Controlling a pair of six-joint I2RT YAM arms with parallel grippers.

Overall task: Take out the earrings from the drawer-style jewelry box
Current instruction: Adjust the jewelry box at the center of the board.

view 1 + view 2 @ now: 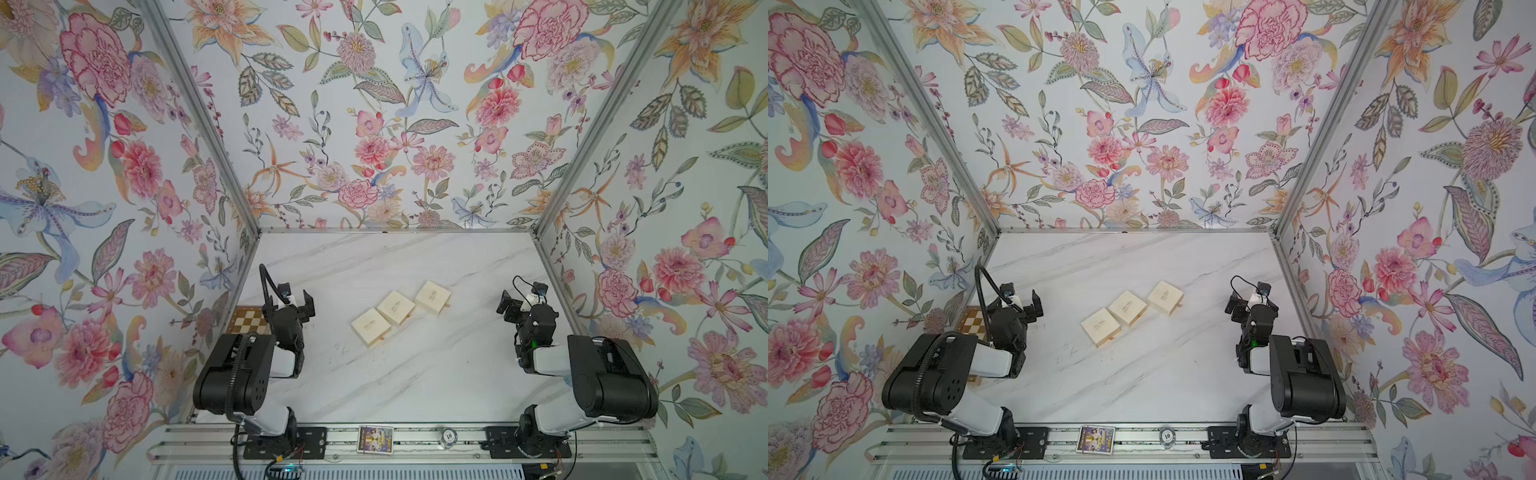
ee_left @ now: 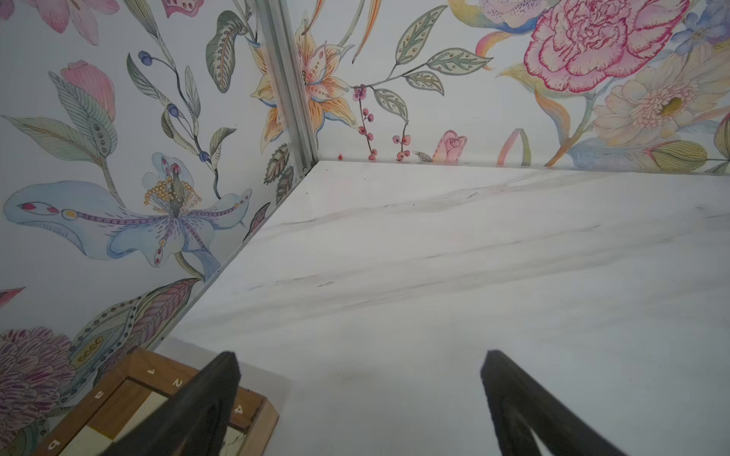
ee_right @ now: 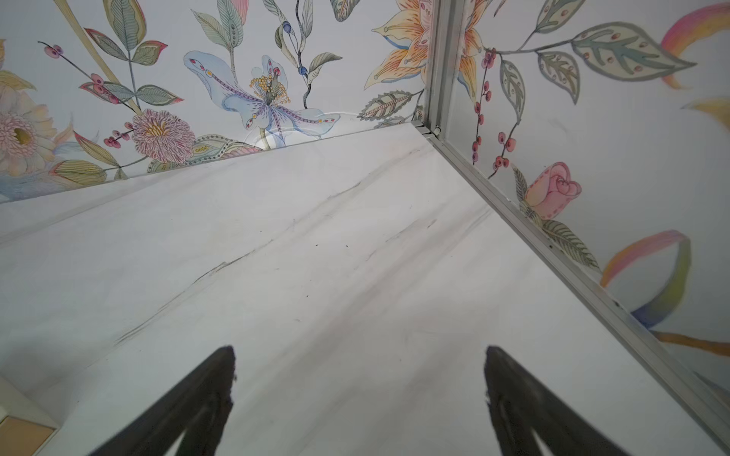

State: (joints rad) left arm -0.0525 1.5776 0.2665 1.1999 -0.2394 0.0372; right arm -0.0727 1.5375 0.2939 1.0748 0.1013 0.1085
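- With their jaws spread wide and nothing between them, the left gripper [image 2: 361, 357] and the right gripper [image 3: 359, 351] are both empty, each poised above bare desk [image 1: 415, 382] on its own side.
- Between the two, well apart from either, three cream jewelry boxes [image 1: 395, 307] lie in a slanted row running from near-left to far-right. Each end box is about as close to the gripper on its side, so neither arm is clearly nearer.
- Every drawer looks shut. The small pull tabs [image 1: 448, 304] stick out toward the right arm and the near edge, so I judge the right gripper better placed to pull.
- The earrings are not visible; presumably they are inside the shut drawers.
- The desk is white and marble-veined. A chessboard [image 1: 249, 320] sits by the left wall, and floral walls [image 1: 374, 124] enclose three sides.
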